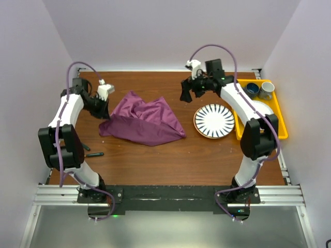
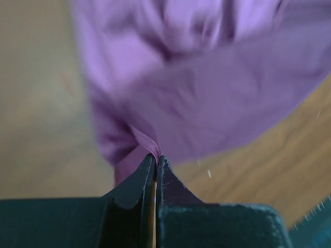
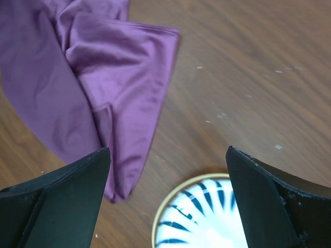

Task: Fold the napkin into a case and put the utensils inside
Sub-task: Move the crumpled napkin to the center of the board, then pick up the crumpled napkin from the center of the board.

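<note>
The plum-purple napkin (image 1: 142, 121) lies crumpled and partly bunched on the brown table, left of centre. My left gripper (image 1: 105, 111) is at its left edge and shut on a hemmed fold of the cloth; in the left wrist view the jaws (image 2: 156, 157) pinch the napkin (image 2: 207, 77), which hangs a little above the wood. My right gripper (image 1: 187, 93) is open and empty, held above the table between the napkin's far right corner (image 3: 93, 77) and the striped plate (image 3: 207, 217). No folded case shows. No gold utensils are clearly visible.
The striped plate (image 1: 214, 121) sits right of the napkin. A yellow tray (image 1: 279, 126) at the right edge holds two cups (image 1: 260, 90). Two thin dark pieces (image 1: 93, 153) lie by the left arm; I cannot tell what they are.
</note>
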